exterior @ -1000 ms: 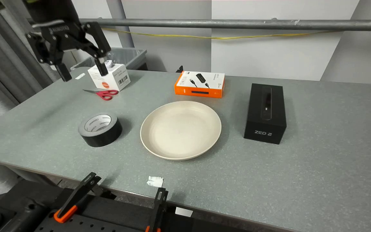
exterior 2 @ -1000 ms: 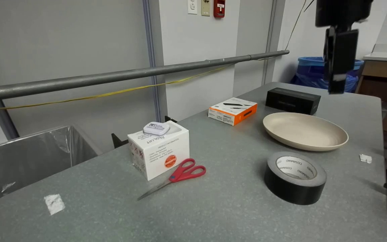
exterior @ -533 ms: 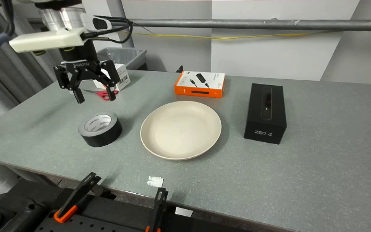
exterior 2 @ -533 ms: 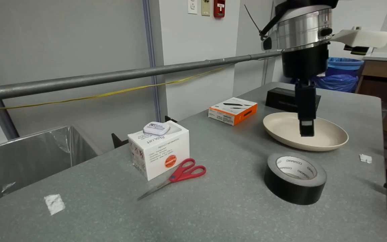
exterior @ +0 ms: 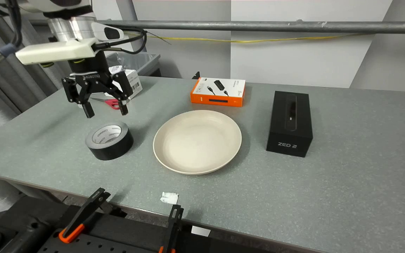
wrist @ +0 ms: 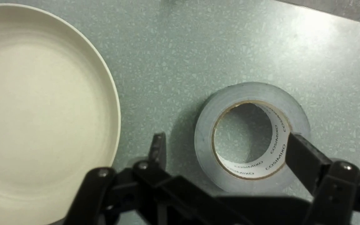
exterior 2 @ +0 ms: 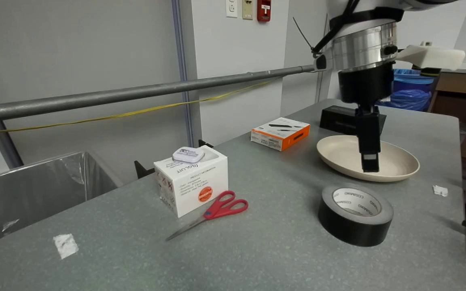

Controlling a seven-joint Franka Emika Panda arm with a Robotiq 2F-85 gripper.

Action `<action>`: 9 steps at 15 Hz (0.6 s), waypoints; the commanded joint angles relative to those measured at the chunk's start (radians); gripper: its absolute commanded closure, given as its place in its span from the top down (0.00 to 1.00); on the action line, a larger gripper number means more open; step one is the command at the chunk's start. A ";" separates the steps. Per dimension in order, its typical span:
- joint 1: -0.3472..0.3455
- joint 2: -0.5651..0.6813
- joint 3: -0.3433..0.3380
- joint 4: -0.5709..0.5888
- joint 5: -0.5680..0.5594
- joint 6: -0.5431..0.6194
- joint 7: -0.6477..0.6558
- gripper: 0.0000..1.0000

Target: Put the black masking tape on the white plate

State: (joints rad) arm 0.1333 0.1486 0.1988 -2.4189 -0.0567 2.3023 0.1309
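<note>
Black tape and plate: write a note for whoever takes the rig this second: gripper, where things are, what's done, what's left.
Gripper: open, holding nothing, hanging above the table near the black masking tape.
Tape: flat on the table, beside the white plate, not touching it.
Done: gripper is near the tape; no grasp yet.
Left: line up, lower, grip, lift, set the tape on the plate, release. In the wrist view one finger overlaps the tape's ring, so checking alignment first seems wise.

Scissors (exterior 2: 216, 209) are lying on the bench (exterior: 329, 175) just beside a white box (exterior 2: 194, 182), which is carrying a case (exterior 2: 188, 154). An orange box (exterior: 218, 92) is sitting apart from a black box (exterior: 289, 123). A pipe (exterior: 276, 26) is running behind them.
</note>
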 commanded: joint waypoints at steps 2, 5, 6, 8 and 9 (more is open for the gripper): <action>0.053 0.088 -0.030 0.012 -0.093 0.075 0.109 1.00; 0.075 0.131 -0.049 0.020 -0.134 0.081 0.153 1.00; 0.080 0.148 -0.057 0.027 -0.143 0.080 0.164 1.00; 0.089 0.182 -0.072 0.040 -0.156 0.080 0.179 1.00; 0.092 0.199 -0.080 0.049 -0.158 0.082 0.182 1.00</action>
State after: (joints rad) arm 0.1977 0.2827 0.1556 -2.4087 -0.1721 2.3582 0.2646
